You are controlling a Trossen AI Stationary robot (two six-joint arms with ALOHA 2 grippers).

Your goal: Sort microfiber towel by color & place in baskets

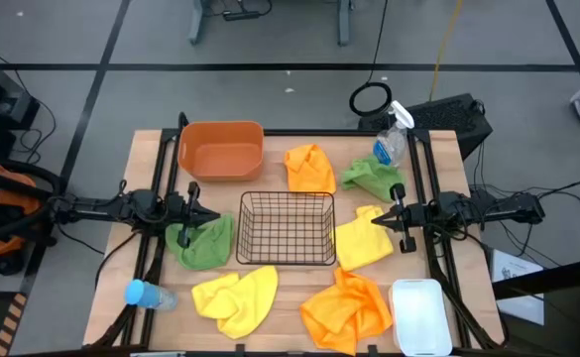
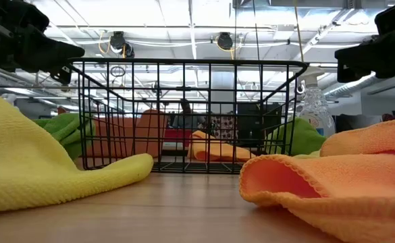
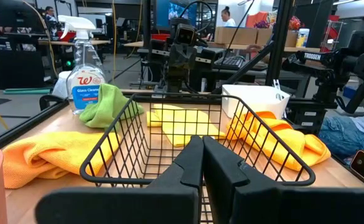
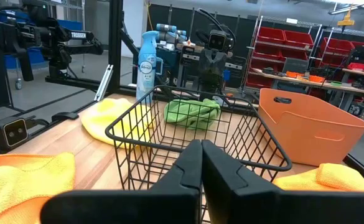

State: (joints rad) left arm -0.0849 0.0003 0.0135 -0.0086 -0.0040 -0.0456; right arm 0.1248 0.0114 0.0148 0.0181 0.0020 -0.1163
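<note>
High view, left pincer (image 1: 214, 214) and right pincer (image 1: 374, 220) closed, seemingly level, flanking black wire-mesh basket (image 1: 288, 228)

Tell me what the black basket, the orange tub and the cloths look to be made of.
Black basket: thin wire grid, likely coated metal, see-through on every side.
Orange tub: smooth, matte moulded walls, probably plastic.
Cloths, such as the yellow cloth and the orange cloth: soft, fuzzy woven fabric with stitched edges, draping in folds, apparently microfiber.

Plain fuzzy green towels (image 1: 201, 244) (image 1: 371, 178), orange towels (image 1: 310, 168) (image 1: 347, 309), yellow towels (image 1: 238, 298) (image 1: 362, 241); orange plastic rectangular tub (image 1: 221, 150), black wire-mesh square basket (image 1: 287, 227), white plastic rectangular bin (image 1: 420, 315), light wooden table (image 1: 153, 164).
</note>
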